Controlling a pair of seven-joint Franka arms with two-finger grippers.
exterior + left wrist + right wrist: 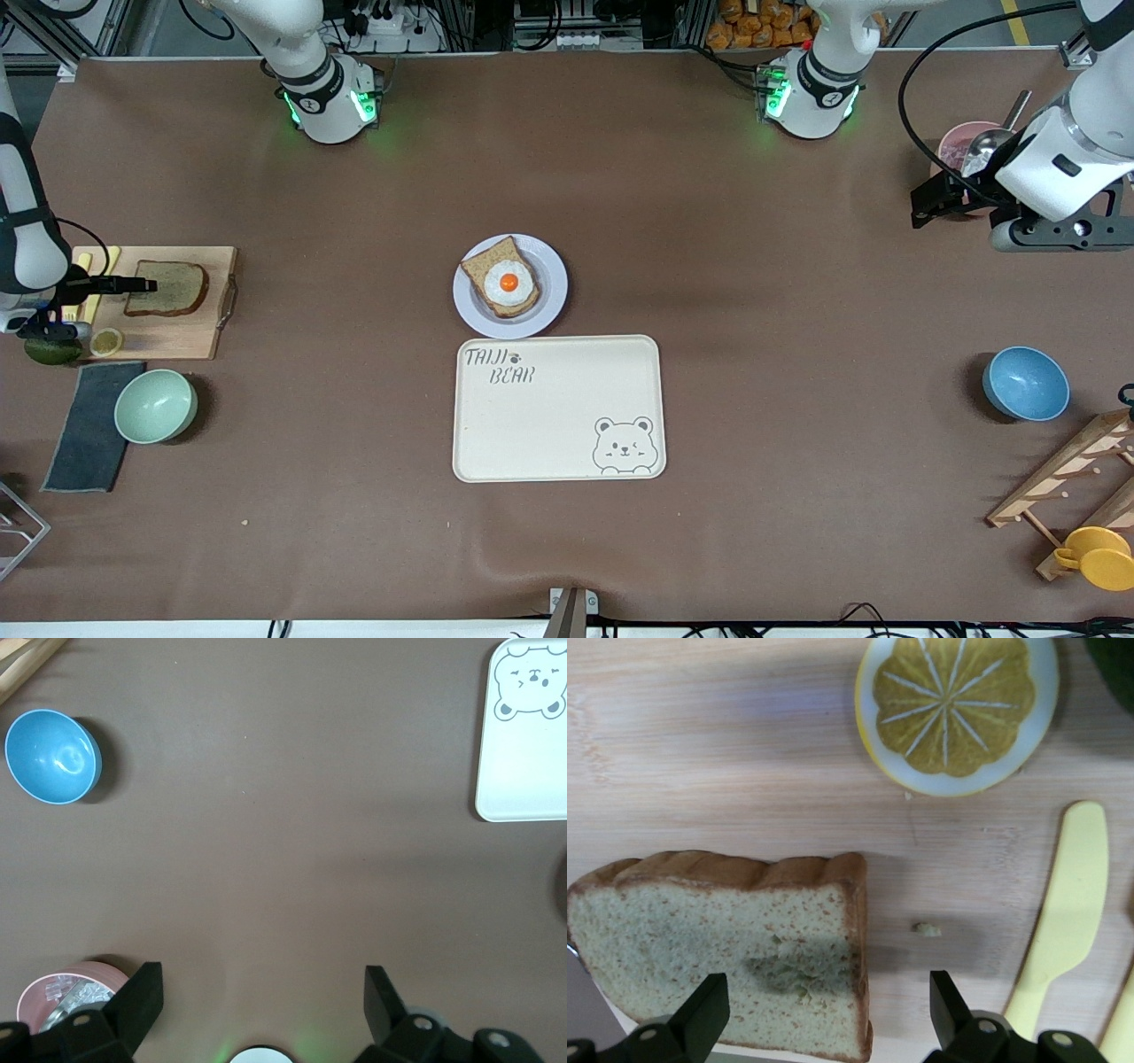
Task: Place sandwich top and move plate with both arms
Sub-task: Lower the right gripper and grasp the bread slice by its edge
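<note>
The sandwich top [166, 288], a plain brown bread slice [718, 948], lies flat on a wooden cutting board [190, 341] at the right arm's end of the table. My right gripper [131, 285] hangs open just above the board, its fingers astride the crust edge of the slice [824, 1010], holding nothing. The pale plate [554, 285] sits mid-table with an egg-topped bread slice [505, 282] on it. My left gripper [930, 199] waits open and empty [263, 1001] over bare table beside a pink bowl [53, 994].
The cream bear tray [558, 416] lies just nearer the camera than the plate. On the board are a lemon slice [957, 709] and a yellow knife [1063, 912]. A green bowl [156, 406], dark cloth [89, 434], blue bowl [1025, 383], wooden rack [1072, 478] and yellow cup [1099, 556] stand near the table's ends.
</note>
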